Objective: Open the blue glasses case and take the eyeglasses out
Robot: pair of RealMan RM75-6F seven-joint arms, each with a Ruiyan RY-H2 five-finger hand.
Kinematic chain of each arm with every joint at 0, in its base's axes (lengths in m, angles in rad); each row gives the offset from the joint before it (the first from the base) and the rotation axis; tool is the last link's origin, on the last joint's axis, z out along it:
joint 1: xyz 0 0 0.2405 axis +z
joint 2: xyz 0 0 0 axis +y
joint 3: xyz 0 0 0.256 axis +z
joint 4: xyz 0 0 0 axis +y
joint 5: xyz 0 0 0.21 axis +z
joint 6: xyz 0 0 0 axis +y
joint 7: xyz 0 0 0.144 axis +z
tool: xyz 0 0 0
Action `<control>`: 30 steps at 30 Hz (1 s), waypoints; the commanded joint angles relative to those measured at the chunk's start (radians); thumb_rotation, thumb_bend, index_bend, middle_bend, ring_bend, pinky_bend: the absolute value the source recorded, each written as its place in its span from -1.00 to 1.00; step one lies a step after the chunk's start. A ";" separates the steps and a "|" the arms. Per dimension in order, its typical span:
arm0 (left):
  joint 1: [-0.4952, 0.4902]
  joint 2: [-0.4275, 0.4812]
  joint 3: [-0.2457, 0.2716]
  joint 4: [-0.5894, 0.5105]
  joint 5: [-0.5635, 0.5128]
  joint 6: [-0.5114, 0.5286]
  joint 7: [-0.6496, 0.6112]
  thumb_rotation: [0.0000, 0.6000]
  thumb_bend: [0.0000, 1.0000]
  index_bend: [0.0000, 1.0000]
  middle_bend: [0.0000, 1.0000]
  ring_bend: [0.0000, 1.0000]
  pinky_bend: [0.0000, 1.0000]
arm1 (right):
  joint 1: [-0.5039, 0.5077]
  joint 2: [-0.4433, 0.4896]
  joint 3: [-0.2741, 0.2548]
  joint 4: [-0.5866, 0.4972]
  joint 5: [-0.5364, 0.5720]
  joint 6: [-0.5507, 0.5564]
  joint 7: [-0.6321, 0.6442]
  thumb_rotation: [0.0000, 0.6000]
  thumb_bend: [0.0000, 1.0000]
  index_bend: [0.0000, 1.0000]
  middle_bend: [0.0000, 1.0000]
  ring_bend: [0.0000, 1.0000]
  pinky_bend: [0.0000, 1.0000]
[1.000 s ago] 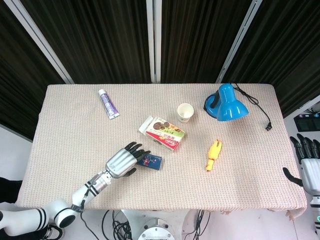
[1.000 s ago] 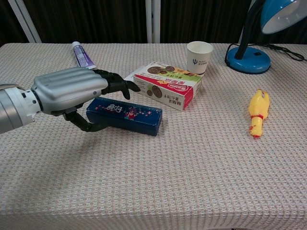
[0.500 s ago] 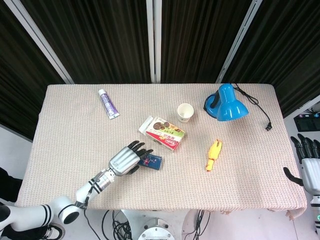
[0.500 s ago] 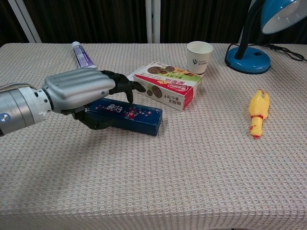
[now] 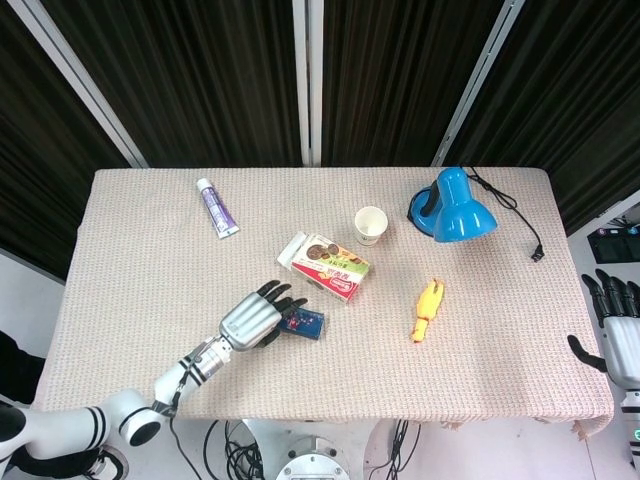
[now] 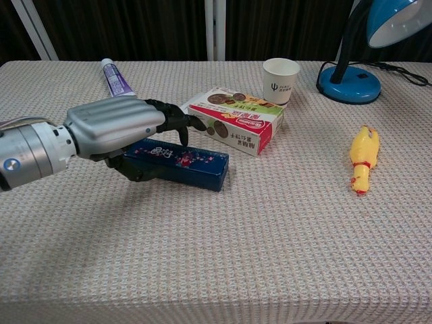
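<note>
Over the last second the left hand (image 6: 115, 125) has been advanced a little further over the near-left end of the long dark-blue glasses case with the flowered lid (image 6: 185, 164), and lowered: the thumb, previously seen clear below the case end, is now drawn in against its front face. The case itself is not seen to have moved; it lies flat and closed on the beige woven tablecloth (image 6: 270, 243), just in front of the red-and-green biscuit box (image 6: 233, 119). This is judged to be a closing of the grasp, with the lid-opening step not yet begun.

Hand state: fingers are curled over the top of the case with the thumb below, but firm contact cannot be confirmed; whether the case is actually held cannot be told.

The right hand (image 5: 617, 330) is seen only in the head view, off the table's right edge, fingers extended and apart, nothing in it.

Hidden or unclear: the left end of the case is covered by the silver hand back in both views; hinge and opening edge cannot be located; the eyeglasses are not visible.
</note>
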 commanded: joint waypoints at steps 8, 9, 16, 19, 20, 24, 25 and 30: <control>-0.009 -0.004 0.007 0.009 -0.010 0.002 -0.002 1.00 -0.16 -0.74 -0.40 -0.82 -0.73 | -0.001 0.001 0.000 -0.001 0.001 0.002 0.000 1.00 -0.58 -1.00 -1.00 -1.00 -1.00; -0.011 -0.004 0.008 0.009 -0.010 0.002 -0.003 1.00 -0.16 -0.74 -0.39 -0.82 -0.73 | -0.001 0.001 0.001 -0.001 0.001 0.003 0.000 1.00 -0.58 -1.00 -1.00 -1.00 -1.00; -0.017 -0.005 0.010 0.009 -0.018 0.003 -0.010 1.00 -0.12 -0.72 -0.34 -0.82 -0.73 | 0.000 0.000 0.000 0.001 0.002 0.000 0.000 1.00 -0.58 -1.00 -1.00 -1.00 -1.00; -0.020 -0.006 0.011 0.012 -0.021 0.002 -0.005 1.00 -0.11 -0.72 -0.31 -0.82 -0.73 | 0.000 -0.001 0.000 0.002 0.002 0.000 0.001 1.00 -0.58 -1.00 -1.00 -1.00 -1.00; -0.020 -0.007 0.011 0.013 -0.023 0.001 -0.005 1.00 -0.11 -0.71 -0.31 -0.82 -0.73 | -0.001 -0.001 0.000 0.003 0.002 0.001 0.002 1.00 -0.58 -1.00 -1.00 -1.00 -1.00; -0.022 -0.008 0.013 0.016 -0.027 0.001 -0.009 1.00 -0.11 -0.71 -0.31 -0.82 -0.73 | -0.001 -0.001 0.000 0.004 0.003 0.001 0.003 1.00 -0.58 -1.00 -1.00 -1.00 -1.00; -0.023 -0.008 0.014 0.017 -0.028 0.000 -0.010 1.00 -0.11 -0.71 -0.31 -0.82 -0.73 | -0.001 -0.001 0.000 0.005 0.003 0.000 0.003 1.00 -0.58 -1.00 -1.00 -1.00 -1.00; -0.026 -0.011 0.014 0.022 -0.026 0.007 -0.026 1.00 -0.09 -0.69 -0.24 -0.80 -0.73 | 0.000 -0.004 -0.001 0.007 0.002 -0.003 0.004 1.00 -0.58 -1.00 -1.00 -1.00 -1.00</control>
